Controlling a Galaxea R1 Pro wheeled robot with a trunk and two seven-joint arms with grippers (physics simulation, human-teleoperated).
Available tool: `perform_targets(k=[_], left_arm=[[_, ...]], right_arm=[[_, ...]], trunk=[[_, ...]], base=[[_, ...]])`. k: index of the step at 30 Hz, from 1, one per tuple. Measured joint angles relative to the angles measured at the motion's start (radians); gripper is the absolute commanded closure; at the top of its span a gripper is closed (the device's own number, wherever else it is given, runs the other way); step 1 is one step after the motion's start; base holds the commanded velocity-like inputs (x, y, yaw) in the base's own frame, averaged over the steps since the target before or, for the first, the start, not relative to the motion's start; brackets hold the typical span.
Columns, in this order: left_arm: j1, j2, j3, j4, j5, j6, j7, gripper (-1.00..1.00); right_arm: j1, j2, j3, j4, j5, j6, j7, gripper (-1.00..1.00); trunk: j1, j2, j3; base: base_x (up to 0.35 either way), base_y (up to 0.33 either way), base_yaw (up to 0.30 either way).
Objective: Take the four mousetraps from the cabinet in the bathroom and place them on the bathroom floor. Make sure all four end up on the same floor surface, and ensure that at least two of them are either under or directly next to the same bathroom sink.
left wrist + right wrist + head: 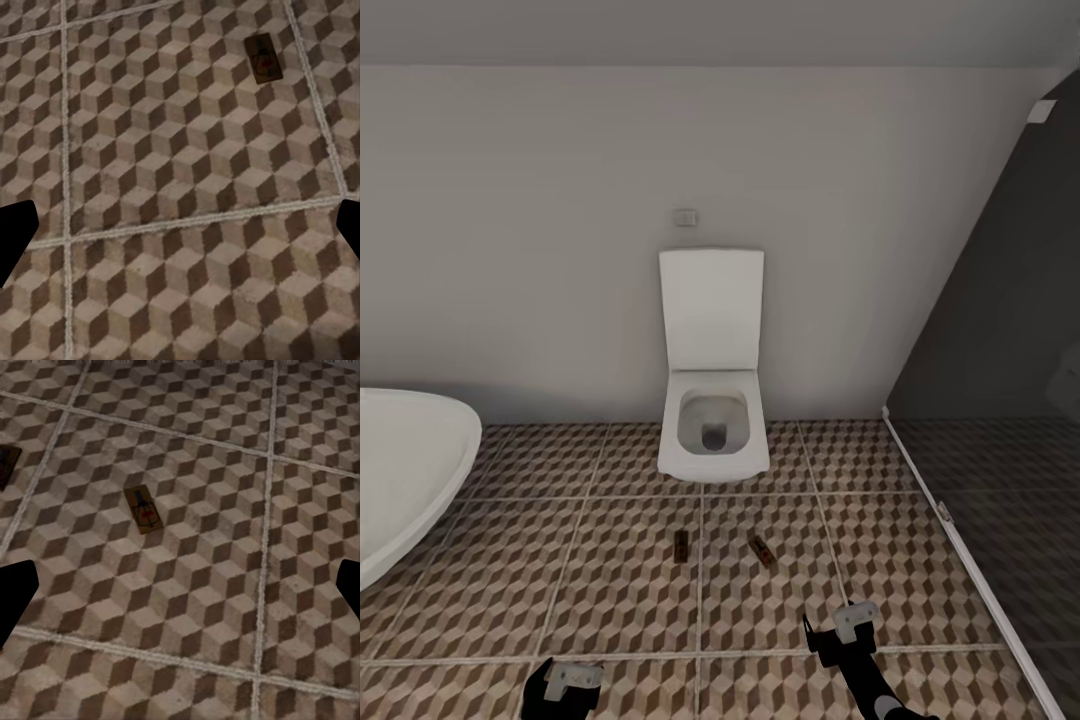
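Two mousetraps, left one [681, 546] and right one [761, 550], lie flat on the bathroom floor [610, 600] before the toilet [712, 420]. Left end effector [572, 682] and right end effector [842, 630] hover spread apart, empty. Judged: two remain; sink placement unmet.

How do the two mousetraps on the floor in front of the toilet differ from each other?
The left mousetrap lies nearly straight toward the toilet, left of the grout line; the right mousetrap is angled and lies right of that line. Both are small, flat and tan, lying apart on the patterned floor tiles, untouched by either arm.
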Motion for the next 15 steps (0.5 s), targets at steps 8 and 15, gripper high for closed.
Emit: perform_targets(k=[8,15], left_arm=[[0.009,0.001,0.000,0.000,0.000,0.001,0.000,-1.00],[0.013,0.001,0.000,0.000,0.000,0.001,0.000,-1.00]], right_arm=[[0.004,0.002,0.000,0.000,0.000,0.000,0.000,-1.00],[0.004,-0.001,0.000,0.000,0.000,-0.001,0.000,-1.00]], trunk=[[-0.031,0.056,0.038],[-0.058,0.105,0.071]], base=[[0.000,0.000,0.000],[0.000,0.000,0.000]])
